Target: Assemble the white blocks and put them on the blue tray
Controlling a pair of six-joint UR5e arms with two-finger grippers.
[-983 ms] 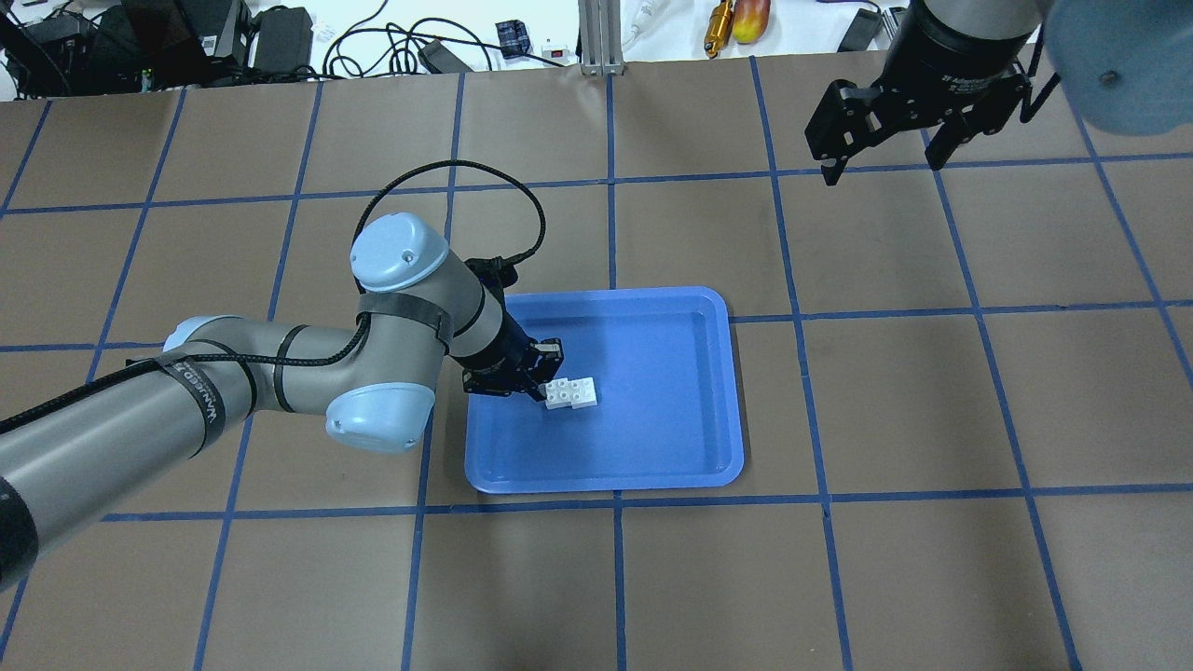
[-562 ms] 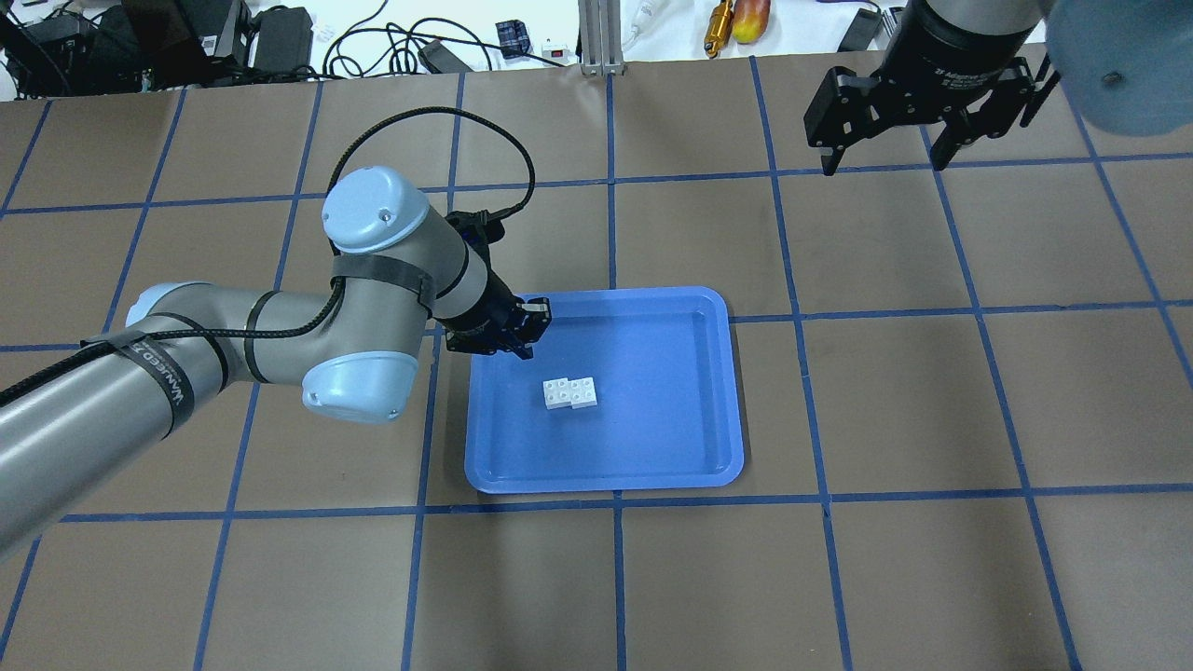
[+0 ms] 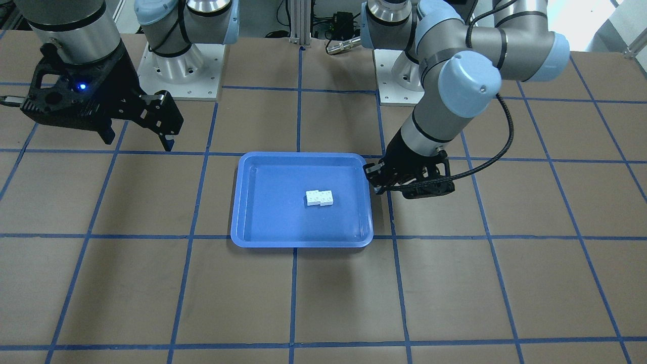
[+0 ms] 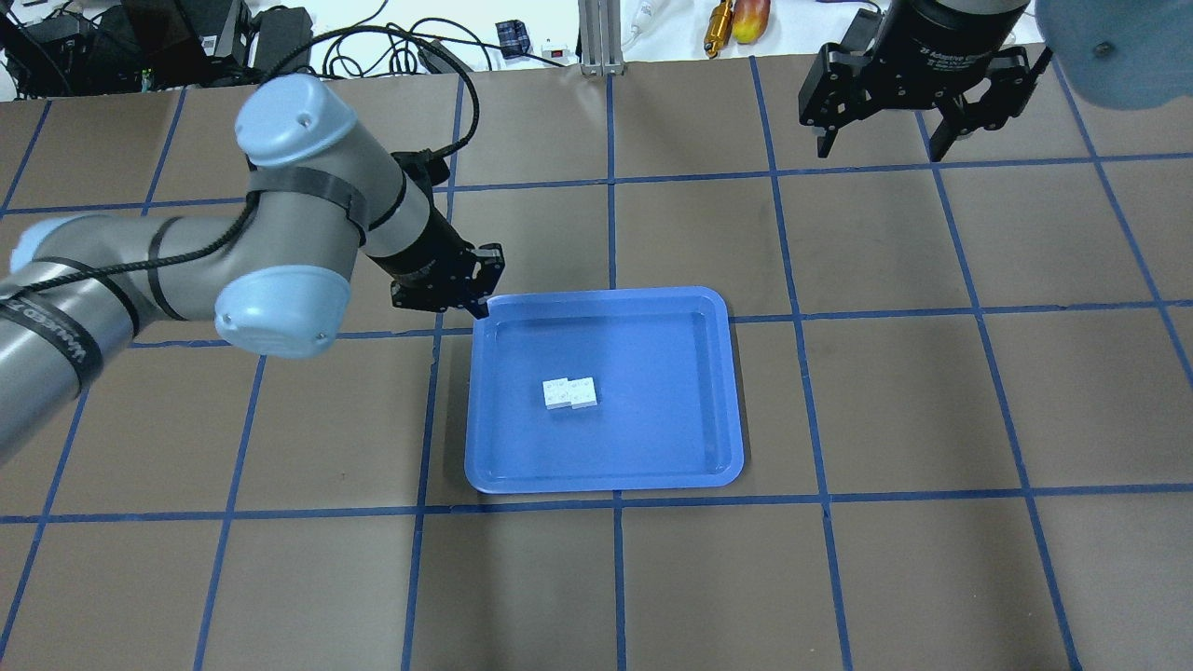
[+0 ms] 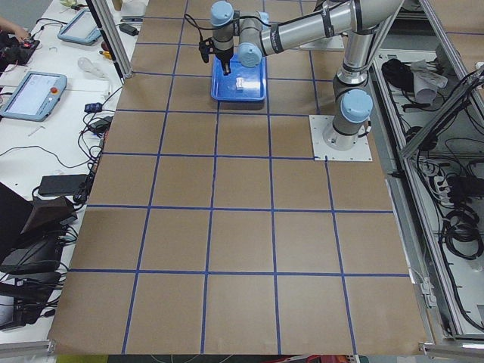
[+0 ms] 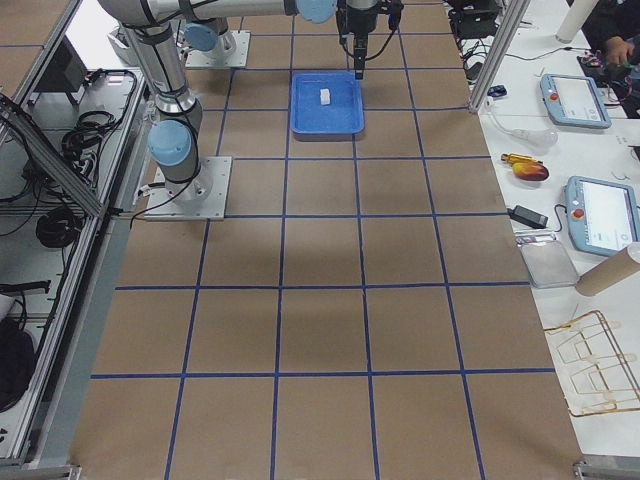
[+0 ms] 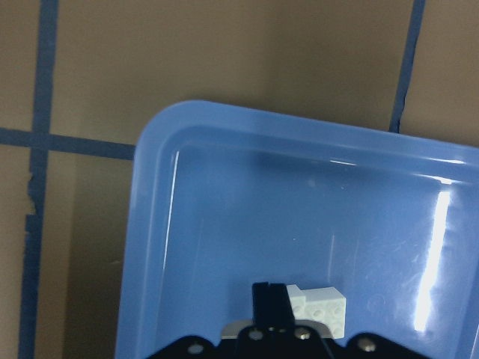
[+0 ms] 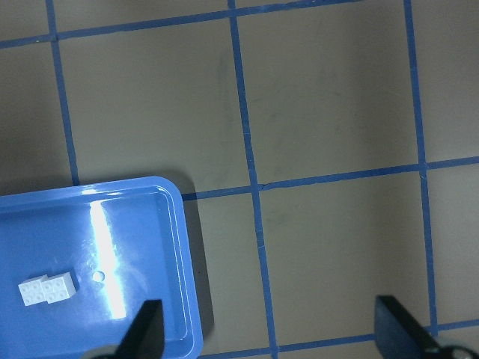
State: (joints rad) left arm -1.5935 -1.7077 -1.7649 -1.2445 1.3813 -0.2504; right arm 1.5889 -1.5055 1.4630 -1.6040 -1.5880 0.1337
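Observation:
The two white blocks (image 4: 570,393) are joined into a short bar and lie flat in the middle-left of the blue tray (image 4: 652,354). Nothing touches them. They also show in the front view (image 3: 319,197) and in both wrist views (image 7: 322,310) (image 8: 47,289). My left gripper (image 4: 483,284) hangs over the tray's far left corner, apart from the blocks. Its fingers look closed together and hold nothing. My right gripper (image 4: 881,140) is open and empty, high over the far right of the table.
The table is brown with blue tape grid lines. Cables, power bricks and small tools (image 4: 736,23) lie beyond the far edge. Both arm bases (image 3: 179,76) stand at the robot's side. The left arm's elbow (image 4: 280,312) hangs left of the tray.
My left gripper has drawn back from beside the blocks, up and left to the tray's far left corner. The blocks stay put. My right gripper has moved slightly farther away.

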